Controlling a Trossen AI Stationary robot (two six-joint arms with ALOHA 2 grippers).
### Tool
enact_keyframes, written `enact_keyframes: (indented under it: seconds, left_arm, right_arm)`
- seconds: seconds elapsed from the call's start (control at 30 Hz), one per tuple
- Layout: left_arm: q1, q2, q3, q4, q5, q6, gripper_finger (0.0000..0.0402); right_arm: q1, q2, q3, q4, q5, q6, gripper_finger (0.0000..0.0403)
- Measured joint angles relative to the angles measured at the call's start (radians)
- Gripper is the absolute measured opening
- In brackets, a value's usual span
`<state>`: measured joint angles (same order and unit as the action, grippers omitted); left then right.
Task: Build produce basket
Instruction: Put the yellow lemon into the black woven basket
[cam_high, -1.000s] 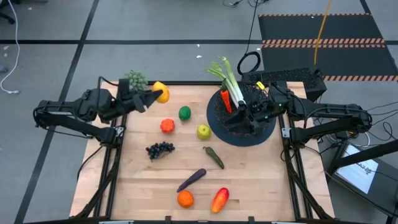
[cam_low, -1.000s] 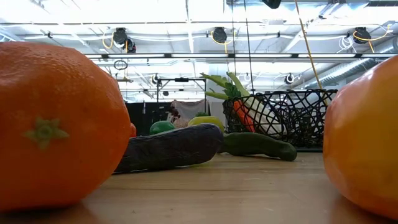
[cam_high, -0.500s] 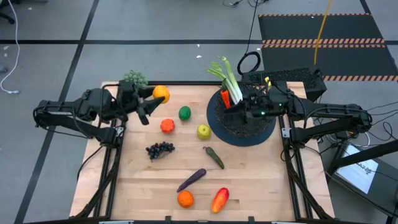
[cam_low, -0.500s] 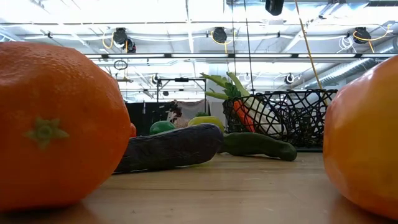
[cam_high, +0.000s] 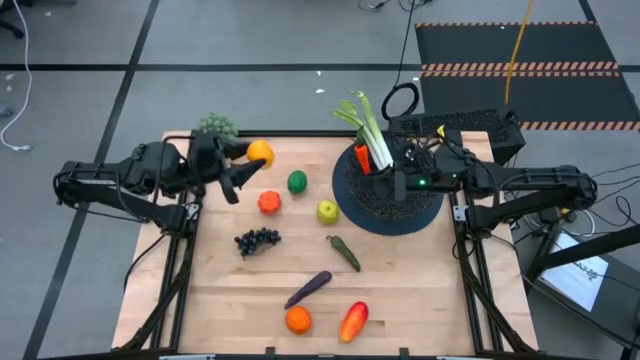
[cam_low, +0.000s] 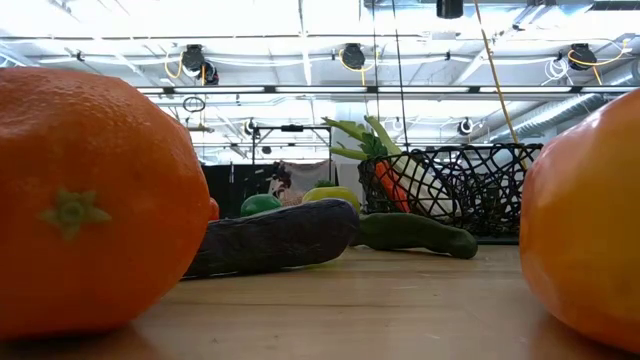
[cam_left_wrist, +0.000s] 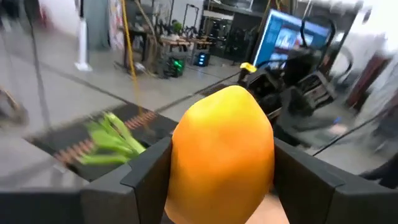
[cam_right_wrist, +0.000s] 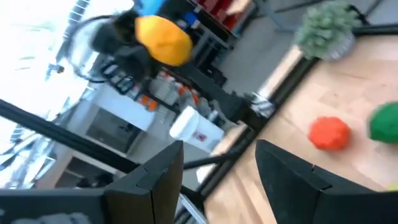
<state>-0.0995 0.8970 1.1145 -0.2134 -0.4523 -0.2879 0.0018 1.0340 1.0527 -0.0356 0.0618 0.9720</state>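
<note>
Produce lies spread over the wooden table (cam_high: 400, 300), and the basket (cam_high: 388, 205), a black wire-mesh bowl, sits at the table's far right corner. Inside the basket stand the leek (cam_high: 368, 128), its green leaves sticking out over the far rim, and the carrot (cam_high: 362, 160) just beside it. The right gripper (cam_high: 398, 183) hangs over the basket's middle, and its wrist view shows its two dark fingers (cam_right_wrist: 155, 174) apart with nothing between them.

Just beside the basket on the side toward the table's middle lies the yellow-green apple (cam_high: 327, 211), with the lime (cam_high: 297, 182) a little farther from the basket and the tomato (cam_high: 269, 202) beyond that. The green pickle (cam_high: 345, 253) lies near the basket's front edge. The dark grapes (cam_high: 257, 240) sit farther out, well apart from the basket. Toward the near edge, well apart from the basket, lie the purple eggplant (cam_high: 308, 289), an orange (cam_high: 298, 320) and the red-yellow pepper (cam_high: 353, 321).

Across the table from the basket, at the far left corner, the left gripper (cam_high: 248, 160) is clamped around the lemon (cam_high: 260, 152), its fingers (cam_left_wrist: 146, 168) pressing both sides of the fruit and holding it clear of the table. A pale grey-green bushy clump (cam_high: 217, 126) sits at that corner, just beyond the left gripper.
</note>
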Motion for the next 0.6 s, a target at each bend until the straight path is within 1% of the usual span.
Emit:
enact_keyframes:
  seconds: [0.07, 0.13, 0.23, 0.3, 0.37, 0.47, 0.6]
  left_arm:
    - [0.0, 0.007, 0.0, 0.002, 0.015, -0.097, 0.0244]
    - [0.0, 0.018, 0.0, 0.004, 0.02, -0.186, 0.0244]
    - [0.0, 0.033, -0.002, 0.001, 0.041, -0.3, 0.0244]
    - [0.0, 0.044, 0.0, 0.006, 0.042, -0.35, 0.0244]
    - [-0.003, 0.062, 0.0, 0.004, 0.044, -0.379, 0.0244]
    - [-0.006, 0.098, 0.0, 0.044, 0.045, -0.414, 0.0244]
    - [-0.008, 0.151, 0.0, 0.146, 0.089, -0.415, 0.0244]
  right_arm:
    - [0.03, 0.0, 0.0, 0.037, 0.04, -0.017, 0.0193]
    - [0.066, 0.008, 0.0, 0.072, 0.117, -0.048, 0.0193]
    - [0.11, 0.022, 0.0, 0.12, 0.23, -0.133, 0.0193]
    - [0.129, 0.034, 0.0, 0.151, 0.275, -0.189, 0.0193]
    - [0.141, 0.05, 0.0, 0.166, 0.283, -0.206, 0.0193]
    - [0.166, 0.074, 0.0, 0.188, 0.281, -0.243, 0.0196]
    - [0.21, 0.121, 0.0, 0.259, 0.304, -0.308, 0.0214]
